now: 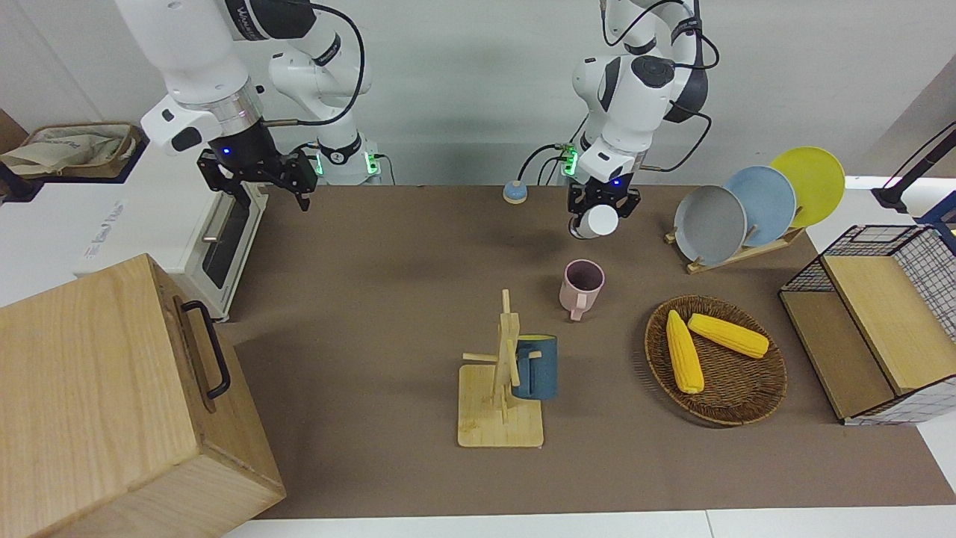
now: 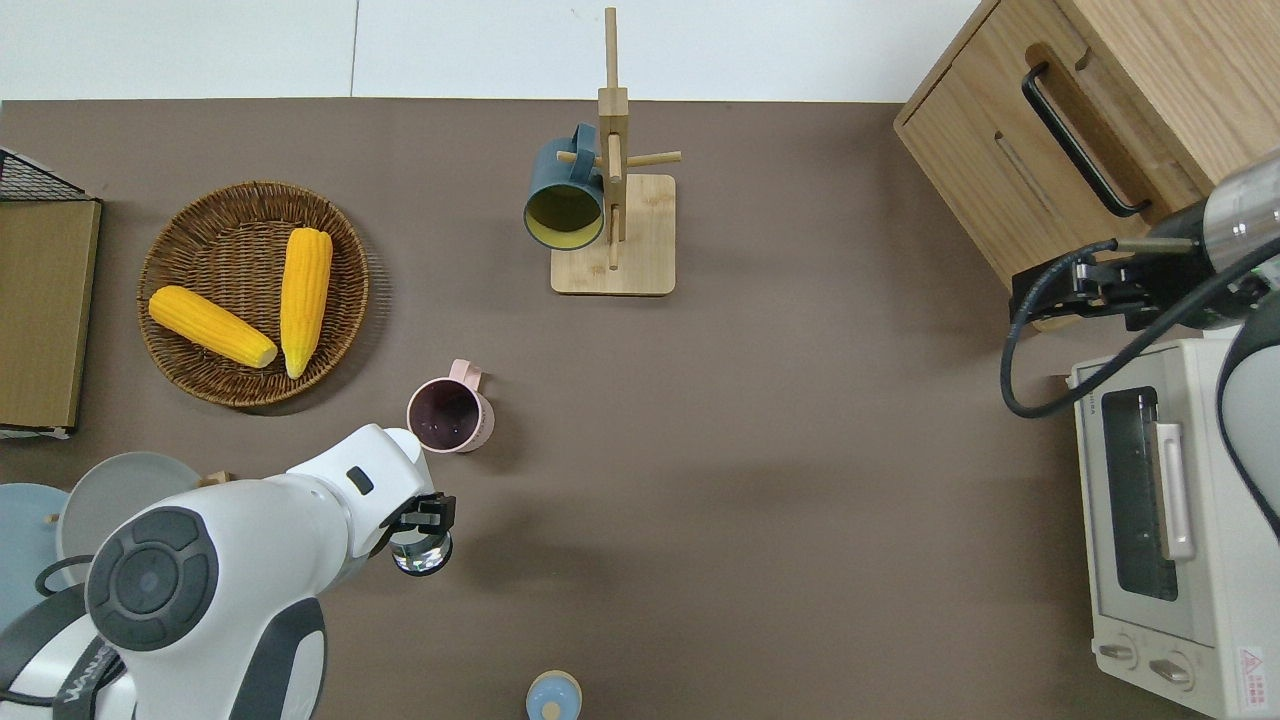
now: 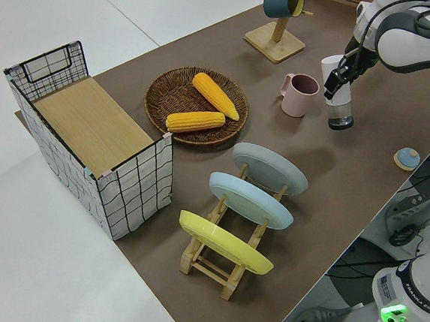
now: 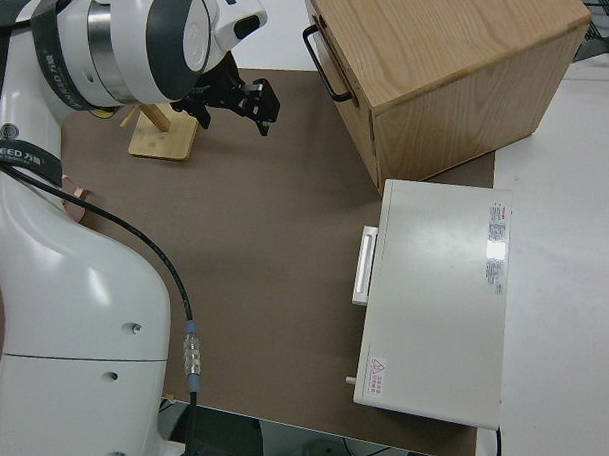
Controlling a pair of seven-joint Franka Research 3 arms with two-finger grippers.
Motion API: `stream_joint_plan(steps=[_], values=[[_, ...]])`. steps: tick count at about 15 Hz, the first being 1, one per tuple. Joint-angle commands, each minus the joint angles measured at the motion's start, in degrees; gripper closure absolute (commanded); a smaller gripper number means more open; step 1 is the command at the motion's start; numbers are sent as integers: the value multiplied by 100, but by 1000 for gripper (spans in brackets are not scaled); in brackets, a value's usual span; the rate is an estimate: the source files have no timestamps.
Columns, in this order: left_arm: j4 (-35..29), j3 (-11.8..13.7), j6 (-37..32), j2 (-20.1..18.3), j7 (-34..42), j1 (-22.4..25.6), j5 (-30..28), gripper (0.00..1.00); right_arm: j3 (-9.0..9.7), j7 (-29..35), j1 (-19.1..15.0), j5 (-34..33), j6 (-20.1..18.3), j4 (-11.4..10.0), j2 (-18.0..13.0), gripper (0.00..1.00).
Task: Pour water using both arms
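My left gripper [image 1: 598, 211] is shut on a clear bottle with a white upper part [image 3: 339, 104]. It holds the bottle tilted, with its base well above the table. The bottle [image 2: 421, 553] is beside the pink mug [image 2: 450, 417], nearer to the robots than the mug and apart from it. The mug [image 1: 582, 285] stands upright with its handle pointing away from the robots. The left gripper also shows in the overhead view [image 2: 424, 514] and the left side view [image 3: 340, 75]. My right arm is parked, its gripper [image 1: 259, 175] open and empty.
A small blue cap [image 2: 553, 696] lies near the robots' edge. A wooden mug tree [image 1: 502, 388] holds a dark blue mug [image 1: 536, 367]. A wicker basket [image 1: 747, 400] holds two corn cobs. Also here are a plate rack [image 1: 736, 254], a wire crate [image 1: 881, 321], a wooden box [image 1: 112, 403] and a toaster oven [image 2: 1165, 520].
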Motion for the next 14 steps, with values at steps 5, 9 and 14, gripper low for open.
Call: stream_joint_plan(steps=[5,9,14], values=[[-451,104,1227,-824,-214,506,143,1000,66,-74,-104,98,26,-170,-128,7],[-137,95,1960,-754,-135,1095,292,1000,66,-74,-104,98,26,-170,-128,9],[1373,113,1908,167,383,2044,539,1000,66,-74,-104,98,26,-170,-128,9]])
